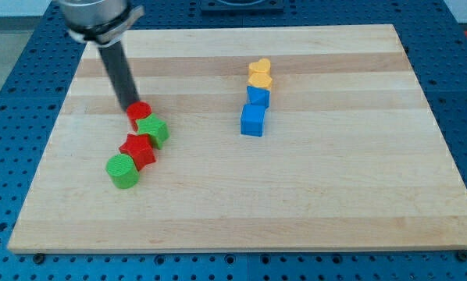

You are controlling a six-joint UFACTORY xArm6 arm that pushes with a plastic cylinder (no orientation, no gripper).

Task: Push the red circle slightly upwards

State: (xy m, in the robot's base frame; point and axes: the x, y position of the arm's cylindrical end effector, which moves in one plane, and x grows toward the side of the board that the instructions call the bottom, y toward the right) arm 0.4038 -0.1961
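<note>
The red circle (139,112) lies on the wooden board (335,195) at the view's left, touching the green block (153,130) just below and to its right. My tip (130,108) stands at the red circle's upper left edge, touching or nearly touching it. The dark rod rises from there toward the view's top left. Below the green block lie a red star (138,150) and a green circle (123,170), all in one slanting cluster.
Near the board's middle stands a column of blocks: a yellow block (259,67), a yellow heart (259,80), a blue block (258,96) and a blue cube (253,120). A blue perforated table surrounds the board.
</note>
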